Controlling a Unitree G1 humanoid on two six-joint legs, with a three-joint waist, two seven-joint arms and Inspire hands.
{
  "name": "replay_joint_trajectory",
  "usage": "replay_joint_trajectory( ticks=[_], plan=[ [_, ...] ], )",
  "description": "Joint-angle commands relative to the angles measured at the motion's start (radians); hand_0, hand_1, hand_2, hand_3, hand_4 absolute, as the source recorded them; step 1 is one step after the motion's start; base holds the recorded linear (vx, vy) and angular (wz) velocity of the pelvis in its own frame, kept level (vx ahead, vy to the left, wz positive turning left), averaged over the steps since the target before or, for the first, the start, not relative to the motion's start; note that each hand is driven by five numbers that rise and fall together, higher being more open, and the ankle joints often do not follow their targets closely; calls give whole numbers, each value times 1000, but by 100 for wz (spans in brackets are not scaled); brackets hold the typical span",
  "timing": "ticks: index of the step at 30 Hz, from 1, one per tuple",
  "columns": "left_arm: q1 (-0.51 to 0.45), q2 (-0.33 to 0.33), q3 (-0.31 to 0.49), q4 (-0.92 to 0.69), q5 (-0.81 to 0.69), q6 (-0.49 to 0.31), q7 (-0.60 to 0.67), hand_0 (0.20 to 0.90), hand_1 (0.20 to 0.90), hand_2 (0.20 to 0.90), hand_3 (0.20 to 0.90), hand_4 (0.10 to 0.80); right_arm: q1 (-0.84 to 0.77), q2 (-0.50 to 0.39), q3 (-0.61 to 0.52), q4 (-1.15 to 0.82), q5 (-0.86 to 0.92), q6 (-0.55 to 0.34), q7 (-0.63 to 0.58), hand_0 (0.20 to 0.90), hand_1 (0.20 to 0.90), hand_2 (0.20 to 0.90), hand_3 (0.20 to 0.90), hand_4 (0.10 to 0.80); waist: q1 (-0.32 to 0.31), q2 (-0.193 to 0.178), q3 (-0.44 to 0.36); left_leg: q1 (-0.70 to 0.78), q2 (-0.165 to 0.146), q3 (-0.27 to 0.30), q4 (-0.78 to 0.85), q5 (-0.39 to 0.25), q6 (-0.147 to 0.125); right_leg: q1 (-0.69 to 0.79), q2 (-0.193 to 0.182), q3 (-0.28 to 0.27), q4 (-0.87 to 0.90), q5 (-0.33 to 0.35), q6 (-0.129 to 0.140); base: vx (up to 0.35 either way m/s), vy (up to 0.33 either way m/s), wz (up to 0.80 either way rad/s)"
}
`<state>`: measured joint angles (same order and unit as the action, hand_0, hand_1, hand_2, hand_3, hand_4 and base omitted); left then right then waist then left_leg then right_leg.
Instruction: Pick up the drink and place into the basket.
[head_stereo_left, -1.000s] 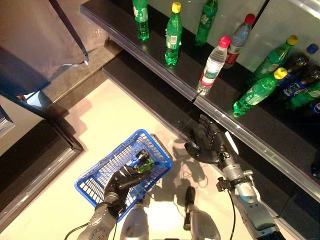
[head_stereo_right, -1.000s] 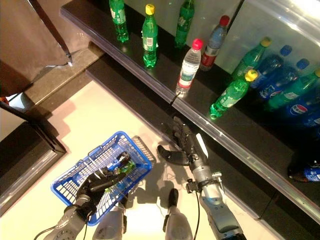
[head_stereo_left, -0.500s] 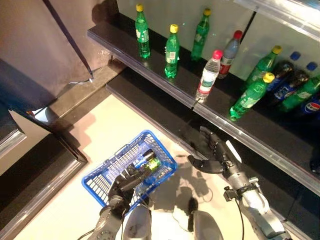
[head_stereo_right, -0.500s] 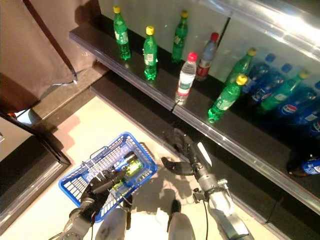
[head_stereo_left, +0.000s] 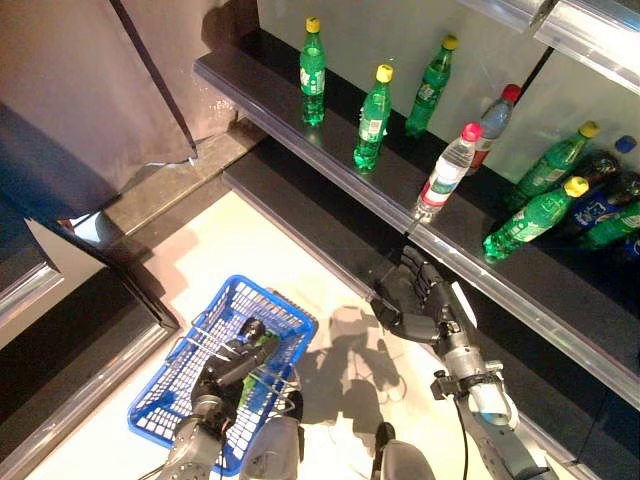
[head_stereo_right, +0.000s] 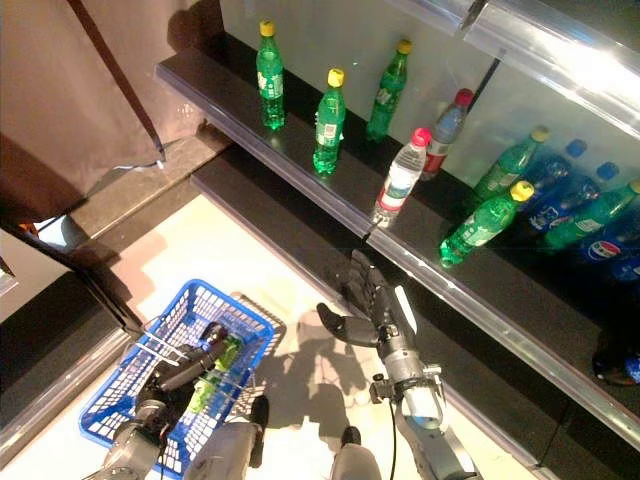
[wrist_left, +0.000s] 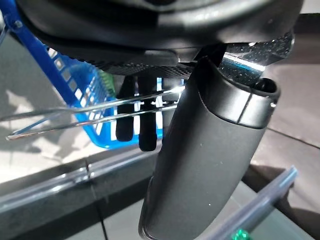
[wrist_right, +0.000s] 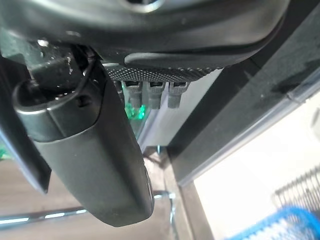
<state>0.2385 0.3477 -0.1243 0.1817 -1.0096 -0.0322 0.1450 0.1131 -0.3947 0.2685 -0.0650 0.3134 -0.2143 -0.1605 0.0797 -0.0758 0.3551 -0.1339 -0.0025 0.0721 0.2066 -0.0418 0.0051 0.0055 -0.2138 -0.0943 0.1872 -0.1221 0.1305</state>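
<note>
A blue wire basket (head_stereo_left: 283, 302) hangs at the lower left, with a green bottle (head_stereo_left: 258, 362) lying inside it. My left hand (head_stereo_left: 222, 367) sits over the basket, its fingers (wrist_left: 146, 132) curled round the wire handles (wrist_left: 75, 112). My right hand (head_stereo_left: 424, 301) is open and holds nothing, just below the front edge of the dark shelf (head_stereo_left: 330, 165). On the shelf stand green bottles (head_stereo_left: 373, 118), a clear water bottle with a pink cap (head_stereo_left: 447, 175) and a red-capped bottle (head_stereo_left: 492, 118). A yellow-capped green bottle (head_stereo_left: 533, 216) stands upright there.
More green and dark blue bottles (head_stereo_left: 600, 205) crowd the shelf's right end. A lower black step (head_stereo_left: 300, 215) runs beneath the shelf. A dark cloth (head_stereo_left: 70, 90) and a black ledge (head_stereo_left: 90, 330) bound the pale floor on the left.
The whole view has shifted as the camera moved. The basket now hangs further left with the left hand. The right hand stays open under the shelf edge.
</note>
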Motion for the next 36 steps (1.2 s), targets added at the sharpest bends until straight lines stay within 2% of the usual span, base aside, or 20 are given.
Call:
replay_joint_trajectory(
  ticks=[1, 3, 5, 7, 8, 10, 12, 13, 15, 16, 18, 20, 21, 22, 26, 31, 36],
  plan=[
    [-78, 29, 6, -239, 71, -163, -110, 300, 300, 300, 200, 100, -51, -17, -27, -54, 4, -130, -36, 900, 900, 900, 900, 800, -55, 26, -98, -19, -19, -56, -11, 7, 23, -85, 35, 86, -116, 227, -11, 230, -232, -7],
    [-75, 35, 10, -244, 72, -156, -113, 300, 300, 300, 200, 100, -50, -11, -40, -58, 6, -123, -35, 900, 900, 900, 900, 800, -81, 20, -91, 21, -9, -65, -21, -24, 22, -133, 8, 132, -185, 334, 7, 343, -309, 13],
    [-66, 41, 21, -253, 71, -147, -105, 300, 300, 300, 200, 100, -45, -4, -47, -61, 10, -112, -18, 900, 900, 900, 900, 800, -97, 12, -90, 77, 18, -68, -34, -57, 22, -176, -1, 125, -230, 379, 24, 397, -325, 28],
    [-61, 42, 27, -260, 72, -147, -96, 300, 300, 300, 200, 100, -48, 0, -49, -59, 8, -105, 2, 900, 900, 900, 900, 800, -102, 7, -87, 106, 38, -68, -29, -81, 22, -189, 8, 115, -218, 378, 25, 318, -283, 11],
    [-53, 41, 33, -259, 65, -152, -95, 300, 300, 300, 200, 100, -50, -4, -52, -54, 1, -101, 20, 900, 900, 900, 900, 800, -106, 1, -94, 114, 56, -77, -16, -91, 20, -184, 21, 137, -183, 347, 22, 307, -287, 10],
    [-31, 33, 32, -260, 46, -150, -92, 300, 300, 300, 200, 100, -38, -19, -60, -64, -8, -79, 38, 900, 900, 900, 900, 800, -113, -9, -116, 149, 79, -78, 9, -109, 7, -174, 45, 128, -151, 309, 4, 290, -211, 31],
    [2, 23, 32, -280, 21, -136, -95, 300, 300, 300, 200, 100, -4, -52, -77, -104, 7, -54, 37, 900, 900, 900, 900, 800, -115, -15, -139, 142, 110, -84, 129, -40, -18, -145, 78, 101, -129, 256, -40, 280, -190, 39],
    [10, 12, 25, -285, 16, -132, -103, 300, 300, 300, 200, 100, 2, -67, -80, -108, 19, -51, 30, 900, 900, 900, 900, 800, -111, -26, -133, 59, 113, -80, 296, 10, -9, -121, 96, 85, -115, 232, -75, 219, -203, 17],
    [12, -2, 12, -279, 13, -136, -108, 300, 300, 300, 200, 100, 11, -73, -83, -98, 12, -67, 27, 900, 900, 900, 900, 800, -100, -29, -123, -17, 98, -74, 345, 31, 3, -92, 114, 78, -106, 209, -96, 197, -90, 23],
    [14, -9, 2, -274, 13, -142, -112, 300, 300, 300, 200, 100, 19, -74, -85, -92, 12, -77, 24, 900, 900, 900, 900, 800, -93, -27, -116, -35, 90, -74, 324, 38, 4, -79, 122, 77, -102, 198, -99, 227, 47, 1],
    [19, -17, -23, -263, 13, -166, -119, 300, 300, 300, 200, 100, 31, -78, -90, -86, 21, -95, 30, 900, 900, 900, 900, 800, -84, -19, -104, -28, 97, -76, 154, 67, -9, -57, 131, 80, -104, 184, -85, 250, 150, -37],
    [8, -12, -49, -259, 10, -184, -126, 300, 300, 300, 200, 100, 39, -101, -95, -93, 27, -113, 17, 900, 900, 900, 900, 800, -69, 19, -85, -50, 164, -107, -101, 210, -63, -29, 151, 84, -108, 156, -75, 250, 289, -14],
    [7, -12, -52, -258, 12, -184, -126, 300, 300, 300, 200, 100, 40, -103, -96, -95, 30, -114, 15, 900, 900, 900, 900, 800, -68, 21, -81, -49, 167, -111, -117, 223, -68, -24, 151, 82, -107, 152, -75, 177, 348, -6],
    [-14, -12, -66, -234, 15, -214, -126, 300, 300, 300, 200, 100, 24, -116, -85, -78, 42, -141, 18, 900, 900, 900, 900, 800, -64, 20, -72, -62, 160, -147, -117, 196, -63, -26, 135, 95, -96, 130, -73, 66, 272, -16],
    [-70, 8, -75, -218, 17, -219, -109, 300, 300, 300, 200, 100, 22, -119, -79, -91, 39, -158, 0, 900, 900, 900, 900, 800, -89, 29, -49, -51, 151, -133, -93, 141, -76, -79, 94, 77, -47, 118, -53, 30, 223, -42],
    [-140, 36, -83, -237, 18, -225, -74, 300, 300, 300, 200, 100, -37, -91, -54, -99, 21, -185, -45, 900, 900, 900, 900, 800, -93, 32, 0, -46, 108, -112, -87, 106, -59, -127, 36, 75, -60, 163, -10, 4, 145, 6],
    [-160, 47, -89, -260, 39, -227, -41, 300, 300, 300, 200, 100, -113, -64, -39, -115, 29, -182, -61, 900, 900, 900, 900, 800, -69, 17, 42, -79, 114, -82, -59, 92, -56, -147, 22, 31, -69, 182, -5, -52, -11, -6]
  ],
)
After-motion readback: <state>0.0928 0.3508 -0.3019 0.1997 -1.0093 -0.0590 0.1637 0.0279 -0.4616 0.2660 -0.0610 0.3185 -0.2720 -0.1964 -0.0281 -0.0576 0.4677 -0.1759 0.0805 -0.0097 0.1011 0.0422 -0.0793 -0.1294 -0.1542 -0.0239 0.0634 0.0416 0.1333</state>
